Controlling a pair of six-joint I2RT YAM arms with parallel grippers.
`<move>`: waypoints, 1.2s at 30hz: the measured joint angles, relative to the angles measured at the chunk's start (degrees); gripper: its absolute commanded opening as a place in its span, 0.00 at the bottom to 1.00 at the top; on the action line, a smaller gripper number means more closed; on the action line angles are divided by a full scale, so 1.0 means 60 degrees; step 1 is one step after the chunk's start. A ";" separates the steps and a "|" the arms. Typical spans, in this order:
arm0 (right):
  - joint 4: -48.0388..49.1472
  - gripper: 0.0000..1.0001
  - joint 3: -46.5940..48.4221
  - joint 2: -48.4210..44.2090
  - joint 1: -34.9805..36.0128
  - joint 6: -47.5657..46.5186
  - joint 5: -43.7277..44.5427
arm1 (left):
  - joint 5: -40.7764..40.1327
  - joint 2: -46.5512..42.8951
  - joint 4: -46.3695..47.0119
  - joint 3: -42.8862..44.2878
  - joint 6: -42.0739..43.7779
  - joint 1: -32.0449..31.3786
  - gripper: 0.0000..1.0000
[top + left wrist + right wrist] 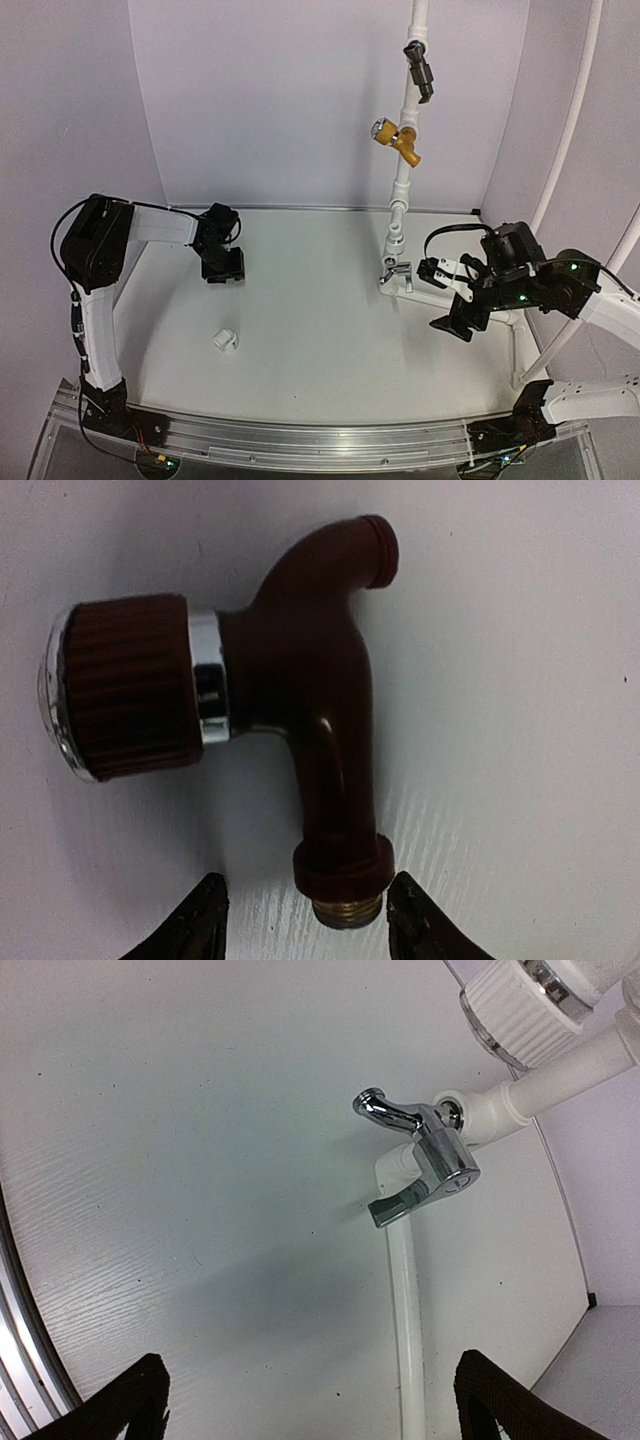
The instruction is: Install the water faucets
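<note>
A dark reddish-brown faucet [310, 690] lies flat on the white table. Its ribbed round knob [125, 685] points left and its brass threaded stem [350, 912] points toward my left gripper. My left gripper [310, 928] is open, and its fingertips [205, 920] stand on either side of the stem; the right tip is close to the collar. In the top view the left gripper [222, 265] points down at the table's back left and hides the faucet. A white plastic elbow [226, 340] lies nearer the front. My right gripper [310, 1400] is open and empty at the right [442, 298].
A white upright pipe [400, 190] carries a yellow-brass valve [397, 135] and a dark valve [420, 68]. A chrome tap [415, 1155] sits at its foot [398, 272]. A white floor pipe [405, 1320] runs under the right gripper. A metal rail [300, 440] borders the front.
</note>
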 measured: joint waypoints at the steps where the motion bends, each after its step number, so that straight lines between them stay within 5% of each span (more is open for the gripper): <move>1: 0.0013 0.96 -0.0012 -0.0026 0.0000 0.0012 0.0024 | -0.0061 0.0087 0.0053 0.0107 -0.0024 0.0000 0.52; 8: 0.0110 0.96 -0.0010 -0.0081 0.0000 0.0179 0.0108 | -0.0515 0.0640 0.0130 0.0809 -0.0084 0.0000 0.39; 20: 0.0019 0.95 0.0187 0.0530 0.0000 0.0109 -0.0093 | -0.0571 0.0632 0.0413 0.0734 -0.0165 -0.0028 0.02; 36: -0.2783 0.96 0.3941 0.1809 0.0000 -0.1719 -0.1809 | -0.0171 -0.3159 -0.0454 -0.0994 -0.0083 -0.0922 0.00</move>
